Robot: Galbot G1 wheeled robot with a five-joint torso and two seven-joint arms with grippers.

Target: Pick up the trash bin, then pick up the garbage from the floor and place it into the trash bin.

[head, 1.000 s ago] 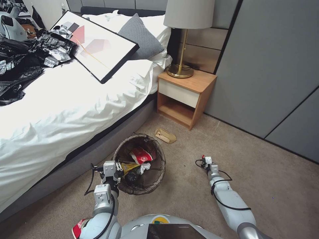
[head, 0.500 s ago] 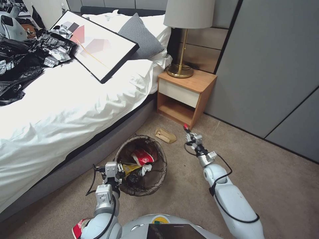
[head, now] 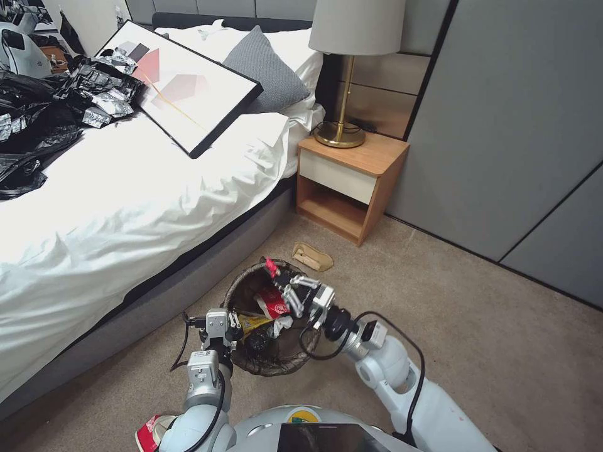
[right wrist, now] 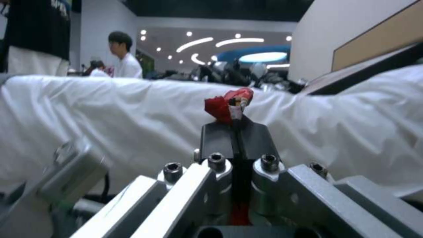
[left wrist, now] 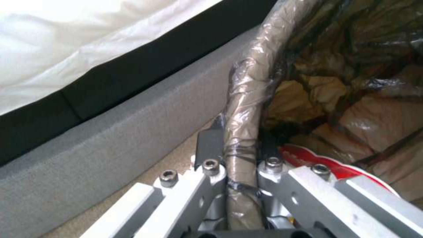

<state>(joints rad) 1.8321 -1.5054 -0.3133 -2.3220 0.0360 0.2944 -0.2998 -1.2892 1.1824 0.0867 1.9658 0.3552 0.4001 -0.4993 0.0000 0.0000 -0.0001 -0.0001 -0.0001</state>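
One scrap [head: 271,266] of red litter is pinched in the right gripper [head: 277,272], whose jaws are closed tight on it; in the right wrist view the scrap [right wrist: 229,103] pokes out just past the tips. In the head view this gripper sits at lower centre, over the far rim of the bin [head: 295,358], near the edge and not over the middle. That is the main risk as I judge it — a light scrap let go so near the rim could catch on the folded bag or drop outside onto the carpet. It might also cling to a pad instead of falling. The left gripper [head: 233,323], lower left of centre, is clamped on the left rim; the left wrist view shows its jaws closed across the bag-wrapped edge [left wrist: 241,138]. The hold is on one side only, so the bin could tilt or slip if the right arm bumps it. Inside lie a red-and-white cup [head: 271,302], a yellow wrapper [head: 250,322] and tissue [head: 279,324]. A tan packet [head: 312,256] lies on the floor beyond the bin, near the nightstand [head: 349,183] — well apart from both grippers, not yet collected
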